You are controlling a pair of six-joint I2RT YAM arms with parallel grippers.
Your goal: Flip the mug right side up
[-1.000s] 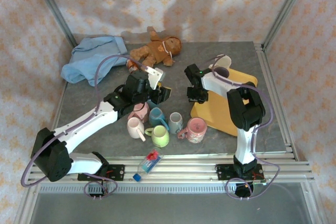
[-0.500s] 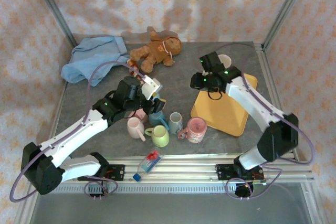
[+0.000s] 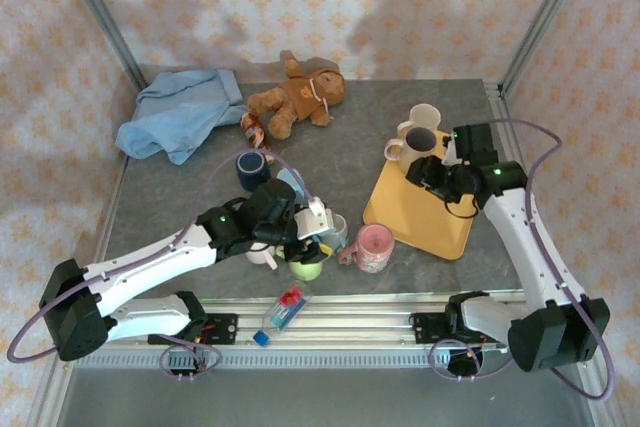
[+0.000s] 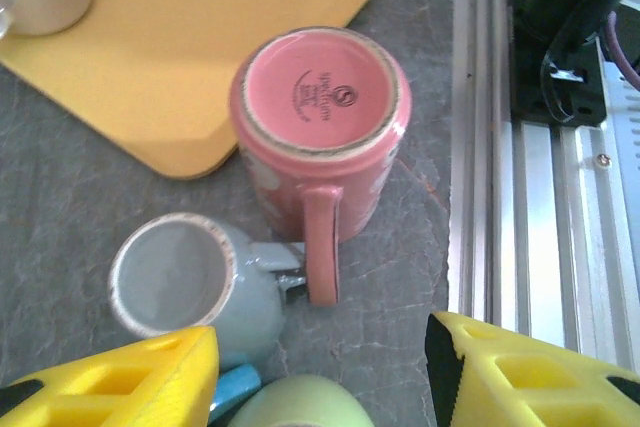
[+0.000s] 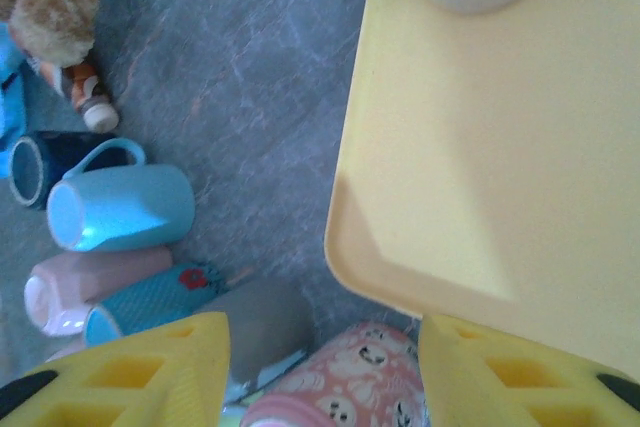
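At the far left, a crumpled blue cloth (image 3: 180, 112) and a brown stuffed doll (image 3: 295, 97) lie at the back of the grey table (image 3: 340, 152), well apart from the work. Nearer the middle, a navy ceramic mug (image 3: 252, 165) shows a dark bowl that seems to be empty, and a light-blue ceramic mug (image 5: 120, 209) stands just beside it. The left gripper (image 4: 320, 347) hovers over the cluster of mugs with its yellow fingers (image 4: 120, 382) partly open and nothing between them. Its camera looks down at a slant on the task's thing, which suggests it is lining up a grasp. That thing is the pink ceramic mug (image 4: 320, 97). It stands rim down on the table with its stamped base up, just beside the near left edge of the flat yellow plastic tray (image 4: 180, 47). Its handle points toward the gripper, and nothing can be seen inside it. Beside the handle, a grey-blue ceramic mug (image 4: 175, 277) stands upright and empty, and a pale green ceramic mug (image 3: 305, 267) sits nearer the arm bases. The tray is mostly bare, perhaps kept free for righted mugs. It carries a cream ceramic mug (image 3: 425, 119) at its far edge, next to a lilac-rimmed mug (image 3: 413, 143) that may or may not rest on the tray. The right gripper (image 3: 430, 175) hangs over the tray with its jaws apart and empty, seemingly clear of the left arm.
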